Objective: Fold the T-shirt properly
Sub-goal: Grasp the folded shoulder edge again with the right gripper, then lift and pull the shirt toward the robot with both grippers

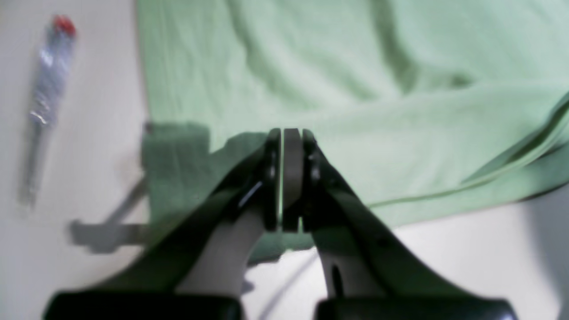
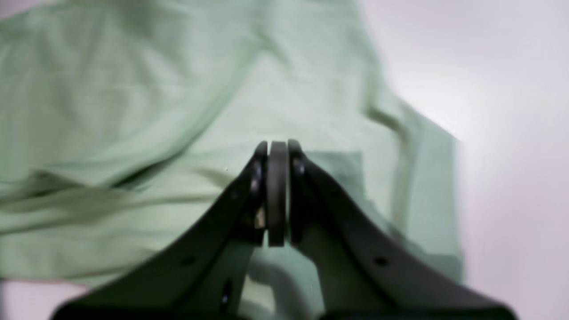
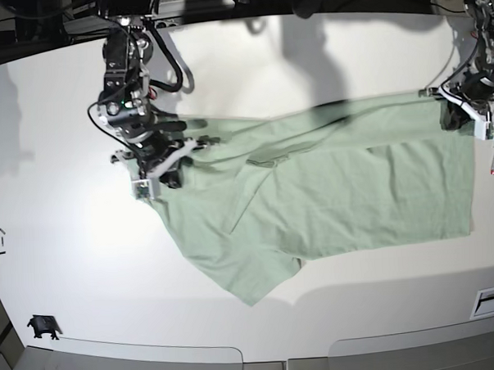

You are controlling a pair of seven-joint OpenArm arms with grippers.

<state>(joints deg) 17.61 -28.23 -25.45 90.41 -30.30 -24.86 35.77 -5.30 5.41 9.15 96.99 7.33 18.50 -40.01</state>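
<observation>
Barely started on the folding, by the look of it. Shirt (image 3: 329,189) spread across the middle and right of the base view on the white surface (image 3: 57,160), mostly flat but skewed: one sleeve or corner trailing down to lower centre, a long ridge of lifted cloth running along the top edge from left to right. No clean fold line anywhere, no tidy rectangle yet.

Left pincer (image 3: 459,110) at the far right edge of the base view, right pincer (image 3: 160,164) at the upper left, both sitting at the shirt's top corners. Seen from the left wrist, left pincer (image 1: 286,178) pressed together with green cloth under and around the tips; probably pinching the hem, though too blurry to swear any fabric is actually between the pads. Same story from the right wrist: right pincer (image 2: 276,195) pressed together over the shirt (image 2: 133,111), likely gripping an edge, not certain.

Guessing at a stretch-and-flatten step, or the start of carrying the top edge over. Left to do: pretty much everything, meaning sleeves in, body folded over, wrinkles out.

Also a small screwdriver with a clear, red-ended handle lying off the shirt, upper left of the left wrist view, close to the cloth edge, so possibly in the way
</observation>
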